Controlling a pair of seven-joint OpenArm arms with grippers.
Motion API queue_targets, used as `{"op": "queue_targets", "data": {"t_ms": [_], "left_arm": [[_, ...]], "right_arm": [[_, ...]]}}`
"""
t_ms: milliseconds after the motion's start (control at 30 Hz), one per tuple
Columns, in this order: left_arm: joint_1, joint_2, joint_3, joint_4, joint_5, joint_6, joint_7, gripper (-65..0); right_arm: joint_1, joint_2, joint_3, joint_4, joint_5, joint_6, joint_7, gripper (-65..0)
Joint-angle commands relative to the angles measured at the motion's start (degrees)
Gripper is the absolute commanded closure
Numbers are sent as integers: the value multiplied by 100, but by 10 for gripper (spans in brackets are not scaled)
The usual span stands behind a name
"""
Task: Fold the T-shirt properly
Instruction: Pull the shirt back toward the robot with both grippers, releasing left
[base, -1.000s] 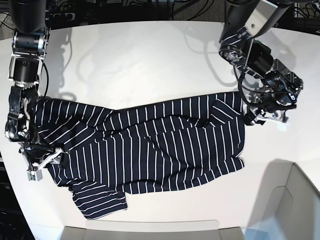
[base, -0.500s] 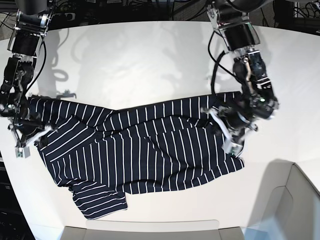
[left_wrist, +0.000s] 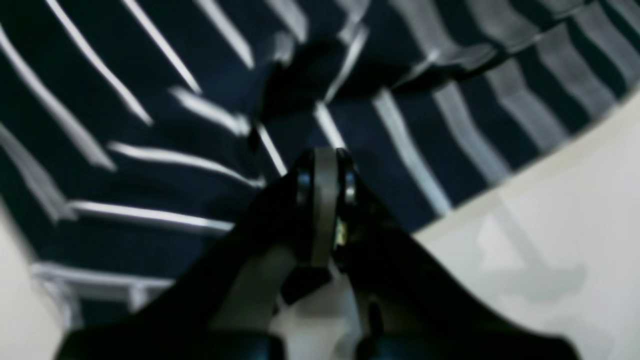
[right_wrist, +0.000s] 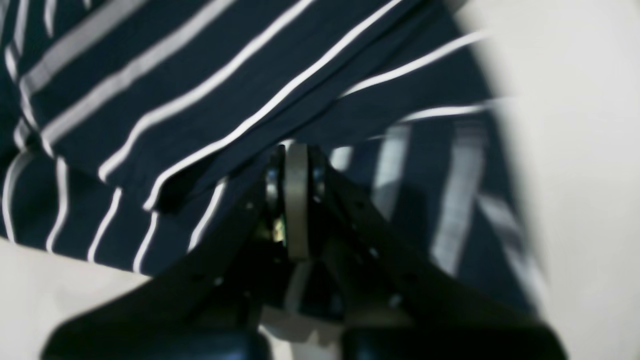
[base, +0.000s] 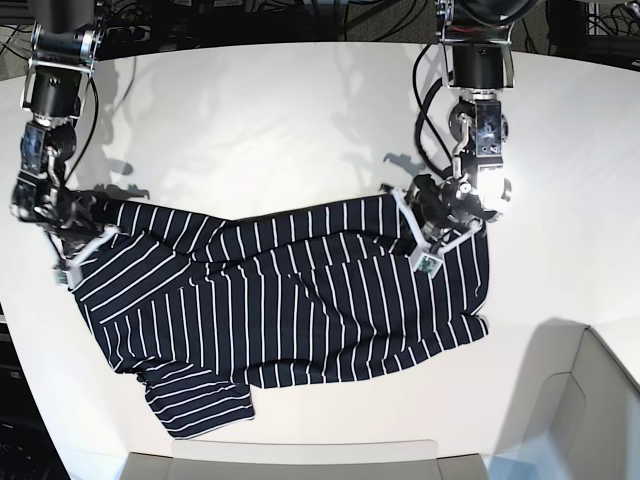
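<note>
At the left of the base view, the right end effector (base: 70, 250) pinches the T-shirt (base: 300, 300) at its edge, jaws closed on fabric. The shirt lies rumpled across the white bench (base: 250, 120). Rightward, the left end effector (base: 428, 240) likewise grips cloth. Soft and limp, it probably handles best by corners or hems.

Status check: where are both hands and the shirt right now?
Left hand shut on shirt. Right hand shut on its opposite end. Shirt unfolded on table.
</note>
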Motion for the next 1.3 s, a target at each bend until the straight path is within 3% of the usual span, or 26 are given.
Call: {"op": "queue_targets", "data": {"t_ms": [0,133,233,400,533,600,767,833,933,1267], "left_arm": [[-179,-13,23,-244,347,25,58,0],[-170,-57,-39,-851,892,25,-329,0],[76,-329,-91,-1079,1006,25,-601,0],[331,-593,-628,-1185,1006,-10,-724,0],[542,-874,-663,-1334,1006,-19,-777,0],[648,-910,-663,-1343,1041,-19,-874,0],[1043,-1156,-672,-1361,1023,-19,-935,0],[1272,-1226,-680,-1361,1023,-142,-970,0],[1588,-1270,-724,-1361,1067,-718,-1129,0],[2503,-1305,-733,-1317,1067,-718,-1419,0]], "right_arm": [[209,109,-121,8,-12,31,123,0],[235,48,-261,-27,-592,22,123,0],[183,-14,-261,-27,-874,40,123,0],[-2,4,-261,8,-1014,48,105,0],[-274,136,-305,254,-988,66,88,0],[-406,145,-305,448,-997,277,79,0],[-644,145,-252,931,-1014,1297,-484,0],[-723,145,-252,1010,-1023,1350,-598,0],[-943,145,-252,1204,-1023,1350,-598,0],[-1769,145,-252,2232,-1023,1385,-607,0]]}}
